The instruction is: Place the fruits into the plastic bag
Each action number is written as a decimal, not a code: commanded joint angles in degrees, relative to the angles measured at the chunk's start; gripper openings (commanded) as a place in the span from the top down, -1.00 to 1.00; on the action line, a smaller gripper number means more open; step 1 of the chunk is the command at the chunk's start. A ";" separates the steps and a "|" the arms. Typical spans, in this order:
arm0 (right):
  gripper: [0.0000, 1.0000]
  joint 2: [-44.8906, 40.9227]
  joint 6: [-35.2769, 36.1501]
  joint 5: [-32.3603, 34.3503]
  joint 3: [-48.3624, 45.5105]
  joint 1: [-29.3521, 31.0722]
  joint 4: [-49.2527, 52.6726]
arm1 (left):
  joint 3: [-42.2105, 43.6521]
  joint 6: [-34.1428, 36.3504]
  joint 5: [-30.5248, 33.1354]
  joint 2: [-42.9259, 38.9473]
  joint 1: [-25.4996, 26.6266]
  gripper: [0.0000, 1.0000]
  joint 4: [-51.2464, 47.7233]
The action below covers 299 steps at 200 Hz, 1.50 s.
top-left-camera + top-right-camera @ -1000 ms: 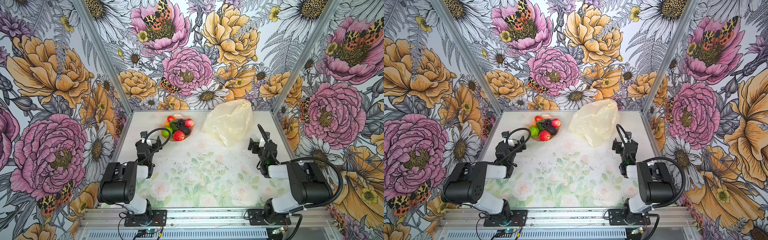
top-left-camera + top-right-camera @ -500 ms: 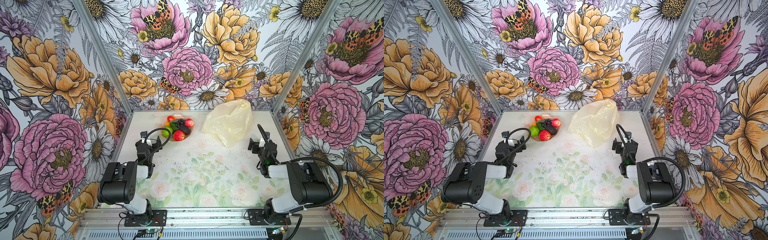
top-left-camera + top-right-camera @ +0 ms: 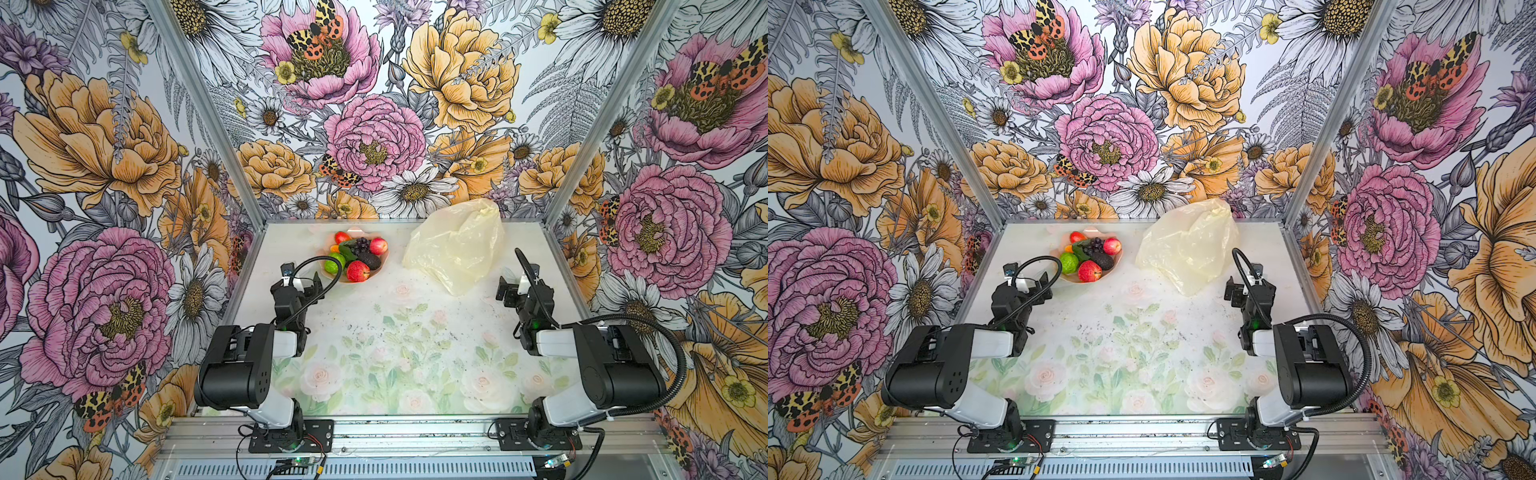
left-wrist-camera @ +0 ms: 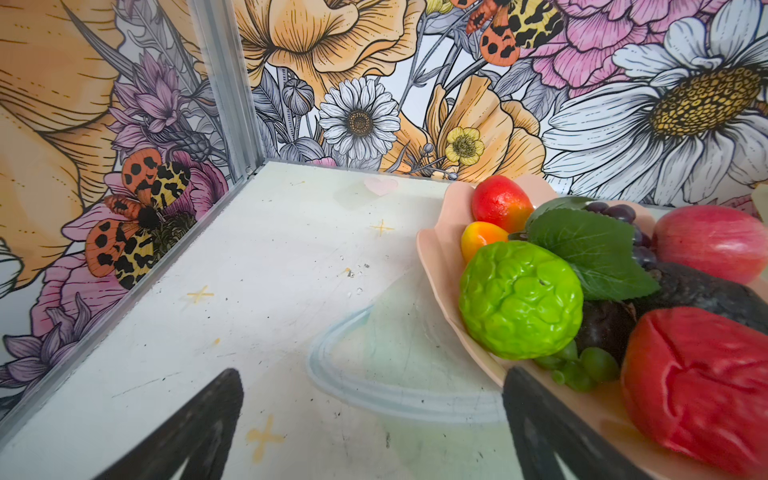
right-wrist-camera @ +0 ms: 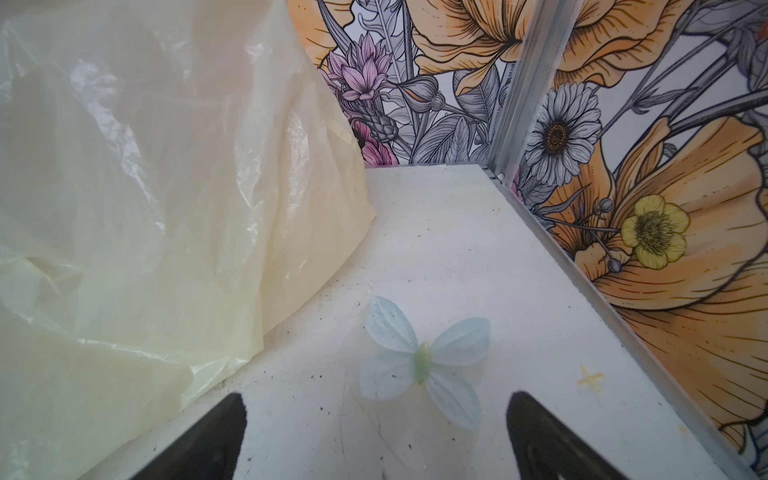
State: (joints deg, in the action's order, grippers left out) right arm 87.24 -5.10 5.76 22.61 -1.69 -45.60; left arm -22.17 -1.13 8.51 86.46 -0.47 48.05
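Fruits point(image 3: 358, 257) heaped in pink bowl point(image 4: 430, 245), plastic bag point(image 3: 453, 245) near it, my left hand point(image 4: 372, 374) and right hand point(image 5: 376, 397) released, empty.

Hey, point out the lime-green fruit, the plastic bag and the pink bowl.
lime-green fruit point(image 4: 519, 299), left wrist view, on its bumpy middle.
plastic bag point(image 3: 453, 249), a top view, on its crumpled middle.
pink bowl point(image 4: 434, 257), left wrist view, on its bare rim.

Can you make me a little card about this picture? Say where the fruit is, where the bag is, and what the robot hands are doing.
fruits: all piled in the pink bowl, far left of the table
plastic bag: crumpled on the table, far right, no fruit seen inside
left gripper: open, empty, close by the bowl
right gripper: open, empty, beside the bag
progress: no fruit bagged yet
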 commanded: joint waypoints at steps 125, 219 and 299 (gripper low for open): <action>-0.92 -20.46 -24.35 -14.66 28.22 -1.69 66.80 | -21.96 -31.43 -8.48 -27.98 5.72 -0.97 -65.27; -0.95 -4.14 -23.77 -15.29 54.55 12.36 83.39 | -21.33 -37.33 -14.85 -29.16 14.46 -0.98 -69.87; -0.96 15.86 -20.78 -16.68 78.52 24.31 93.86 | -19.12 -42.18 -20.11 -33.71 4.64 -0.98 -72.95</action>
State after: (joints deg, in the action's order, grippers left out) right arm 99.07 -25.19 -7.64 95.37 20.18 45.01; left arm -43.03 -39.83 -7.55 54.39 9.21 -23.57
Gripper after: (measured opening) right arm 0.981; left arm 0.987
